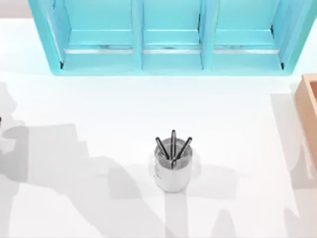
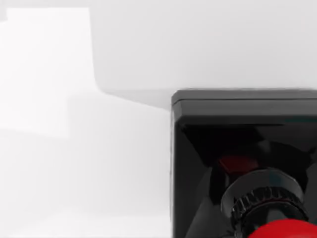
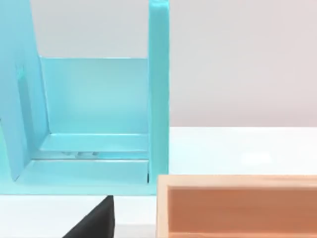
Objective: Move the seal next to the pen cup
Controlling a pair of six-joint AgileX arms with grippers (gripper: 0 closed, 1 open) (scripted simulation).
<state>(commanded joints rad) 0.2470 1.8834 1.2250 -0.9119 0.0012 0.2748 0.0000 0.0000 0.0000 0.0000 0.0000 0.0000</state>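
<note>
So the seal (image 2: 285,230) sits right up close to the left arm's wrist camera. You just get a glossy red rounded bit of it at the edge of that view. Just past the red bit is a dark ribbed collar (image 2: 262,198), and both sit against a black boxy housing (image 2: 198,163) with a bevelled rim. I honestly can't say whether that black part belongs to the seal or to something else. Off to the side of it is plain white table.

I can't tell the left gripper's state, wide, narrow or holding, and it's the same story for the right gripper. The right wrist view has a dark wedge (image 3: 94,222) at its edge that might be part of that gripper, but I can't be sure.

Ahead of the right arm's wrist is the turquoise shelf unit (image 1: 171,62), looking into one of its compartments. A light wooden box (image 1: 308,106) sits nearer to the camera than that.

From above, the pen cup (image 1: 172,171) stands upright around the middle of the table (image 1: 99,114). It's shiny silver with three dark pens (image 1: 173,144) fanning out of the top, and nothing is touching it.
</note>
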